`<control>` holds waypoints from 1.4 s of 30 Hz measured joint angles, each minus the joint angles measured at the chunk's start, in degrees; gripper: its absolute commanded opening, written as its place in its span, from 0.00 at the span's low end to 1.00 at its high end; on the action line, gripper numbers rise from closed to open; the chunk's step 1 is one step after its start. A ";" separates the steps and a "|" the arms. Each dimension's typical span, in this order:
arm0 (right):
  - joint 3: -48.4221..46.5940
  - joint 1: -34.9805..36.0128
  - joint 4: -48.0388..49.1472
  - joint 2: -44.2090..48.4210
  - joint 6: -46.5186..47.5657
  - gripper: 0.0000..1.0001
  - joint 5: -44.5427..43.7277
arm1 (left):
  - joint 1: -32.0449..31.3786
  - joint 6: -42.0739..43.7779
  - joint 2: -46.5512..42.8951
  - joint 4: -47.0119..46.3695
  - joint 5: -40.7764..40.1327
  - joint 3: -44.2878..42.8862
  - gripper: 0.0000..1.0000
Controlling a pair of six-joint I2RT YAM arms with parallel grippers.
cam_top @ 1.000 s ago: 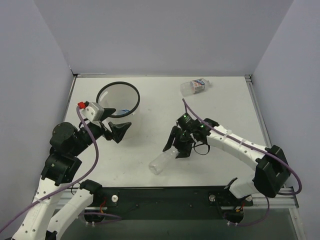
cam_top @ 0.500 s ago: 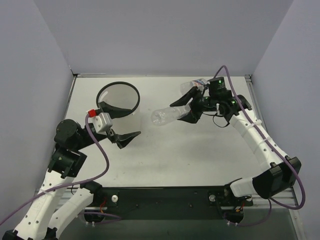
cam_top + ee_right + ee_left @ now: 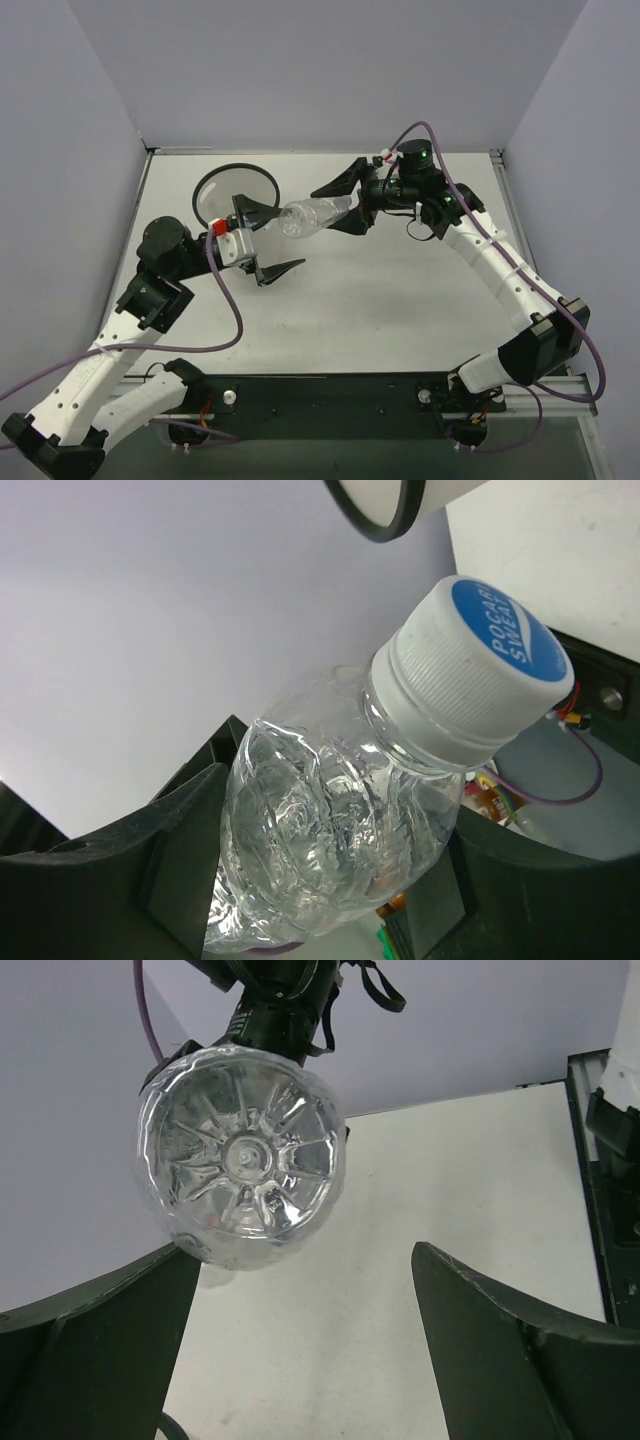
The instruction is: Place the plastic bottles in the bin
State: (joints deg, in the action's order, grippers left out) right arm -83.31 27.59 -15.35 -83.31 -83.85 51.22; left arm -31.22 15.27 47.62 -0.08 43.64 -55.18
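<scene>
My right gripper (image 3: 337,205) is shut on an unlabelled clear plastic bottle (image 3: 312,216), holding it in the air on its side, base pointing left. In the right wrist view the bottle (image 3: 335,830) fills the gap between the fingers, and its white and blue cap (image 3: 470,670) points up and right toward the camera. My left gripper (image 3: 290,238) is open just left of and below the bottle's base. The left wrist view shows that base (image 3: 243,1160) above the left finger (image 3: 100,1330), not between the jaws. The bin (image 3: 236,166), white with a black rim, stands at the back left, beside both grippers.
Grey walls close in the table at the back and on both sides. The right arm reaches across the back right of the table, and whatever lies behind it is hidden. A black rail with the arm bases (image 3: 330,395) runs along the near edge.
The right arm lifted the bottle off the table near the front and carried it back and left toward the bin. The left gripper, still open, swung right toward the bottle's base.
</scene>
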 measured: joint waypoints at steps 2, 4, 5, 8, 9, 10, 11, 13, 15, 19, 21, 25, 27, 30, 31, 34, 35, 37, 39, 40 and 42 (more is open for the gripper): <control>0.17 1.09 1.75 -0.04 -1.70 0.44 0.72 | -1.79 2.12 1.62 -0.85 -2.54 -0.63 0.97; 0.17 1.42 2.97 -0.07 -2.99 0.44 0.94 | -2.62 3.28 2.05 -1.49 -4.31 -0.68 0.97; 0.28 1.38 3.50 -0.04 -3.48 0.44 0.94 | -2.99 3.80 2.19 -1.92 -5.33 -0.68 0.97; 0.70 1.38 5.01 -0.04 -4.76 0.44 1.01 | -3.61 4.70 2.25 -2.78 -7.06 -0.68 0.97; 1.07 1.38 5.66 0.07 -5.20 0.44 1.05 | -3.67 4.72 2.34 -2.97 -7.39 -0.68 0.97; 1.31 1.38 5.92 0.15 -5.53 0.44 1.07 | -3.69 4.70 2.43 -3.23 -7.61 -0.68 0.97; 1.51 1.40 6.16 0.17 -5.92 0.44 1.05 | -3.74 4.55 2.54 -3.56 -7.78 -0.66 0.97; 1.81 1.53 6.88 0.24 -6.38 0.44 0.85 | -3.74 4.07 2.73 -4.35 -8.35 -0.55 0.98; 2.38 2.56 7.13 0.28 -6.12 0.43 0.85 | -3.78 3.65 3.10 -6.56 -9.07 -0.55 0.97; 3.96 5.09 7.02 0.28 -6.69 0.43 0.96 | -4.33 2.91 3.23 -9.46 -10.27 -0.50 0.97; 4.13 5.07 7.02 0.31 -6.95 0.43 1.14 | -4.63 2.75 3.08 -10.12 -10.43 -0.02 0.95; 4.13 5.07 7.04 0.33 -6.71 0.44 1.09 | -4.63 1.60 3.74 -10.80 -9.35 0.11 0.85; 4.13 5.07 7.04 0.33 -6.75 0.49 1.09 | -4.63 1.16 3.85 -10.93 -8.79 0.11 0.61; 4.13 5.01 7.32 0.33 -7.34 0.71 0.90 | -4.68 0.81 3.85 -11.08 -8.31 0.15 0.40; 4.13 5.01 7.45 0.33 -7.48 0.88 0.85 | -4.68 0.68 3.82 -11.28 -8.20 0.15 0.39; 4.26 4.98 7.41 0.33 -7.02 1.00 0.72 | -4.63 0.13 3.72 -11.61 -7.91 0.15 0.38; 4.33 4.85 7.45 0.33 -6.71 1.00 0.68 | -4.63 -0.02 3.63 -11.69 -7.91 0.15 0.37; 4.66 4.31 7.39 0.37 -6.34 1.00 0.50 | -4.63 -0.09 3.41 -11.72 -8.11 0.15 0.37; 5.18 3.10 7.34 0.61 -6.19 1.00 0.13 | -4.63 -0.07 2.91 -11.47 -8.94 0.20 0.33; 5.55 2.12 7.32 0.90 -6.14 1.00 0.02 | -4.63 -0.09 2.62 -11.23 -9.38 0.20 0.24; 6.40 -0.72 7.10 1.79 -6.08 1.00 -0.33 | -4.63 -0.13 1.77 -10.05 -11.72 0.17 0.14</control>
State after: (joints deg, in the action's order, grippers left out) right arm -76.90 26.87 -8.25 -81.52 -89.93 50.89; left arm -35.86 15.14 49.39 -10.13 31.92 -55.00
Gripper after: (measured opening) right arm 0.999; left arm 0.593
